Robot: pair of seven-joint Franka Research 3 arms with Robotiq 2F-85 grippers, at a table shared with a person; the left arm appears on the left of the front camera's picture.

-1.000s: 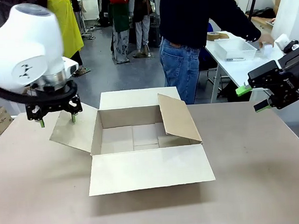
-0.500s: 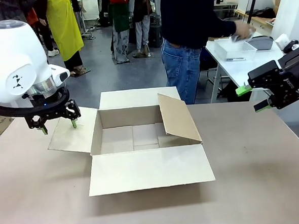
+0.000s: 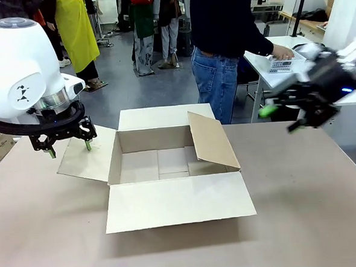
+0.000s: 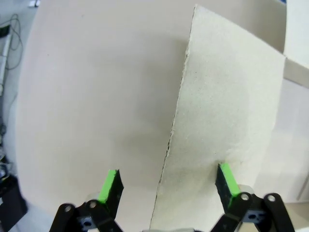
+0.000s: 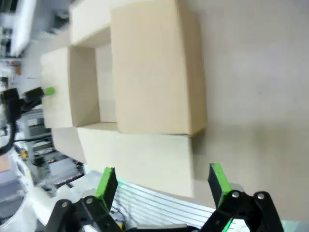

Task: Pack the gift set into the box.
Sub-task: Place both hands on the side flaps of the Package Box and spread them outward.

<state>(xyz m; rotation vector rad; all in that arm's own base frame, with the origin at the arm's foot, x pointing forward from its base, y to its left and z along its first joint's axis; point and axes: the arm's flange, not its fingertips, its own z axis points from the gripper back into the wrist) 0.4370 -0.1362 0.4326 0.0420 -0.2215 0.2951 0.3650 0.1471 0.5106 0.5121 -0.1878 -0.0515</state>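
Table [image 3: 303,210] noted broad and bare around the box [image 3: 154,138], which is set at its middle, mouth upward. Person [image 3: 226,40] is stood just beyond the box's far side, one hand [image 3: 282,53] reached toward a side table [image 3: 271,79] off to the box's far right.

Box floor is seen as bare cardboard, so nothing is packed yet. Far flap [image 3: 165,116] and near flap [image 3: 179,201] are laid out flat. Left flap [image 3: 86,163] is splayed outward and down toward the table. Right flap [image 3: 213,140] is tilted inward, partly over the mouth.

Left gripper [image 3: 69,149] is held over the left flap's outer edge, jaws spread, nothing clasped. In the left wrist view that edge is seen running up between the fingers, one pad [image 4: 227,181] over cardboard, the other over bare table. Contact with the flap cannot be told.

Right gripper [image 3: 281,118] is blurred, in the air well to the box's right, jaws spread and empty. The box is looked down on from that side in the right wrist view.

Step judged to be preparation of the box mouth, with packing proper not begun. Right flap is reckoned the remaining obstruction. Next move would likely call for it to be pressed outward from its inner face, gently enough that the light box is not slid across the table.
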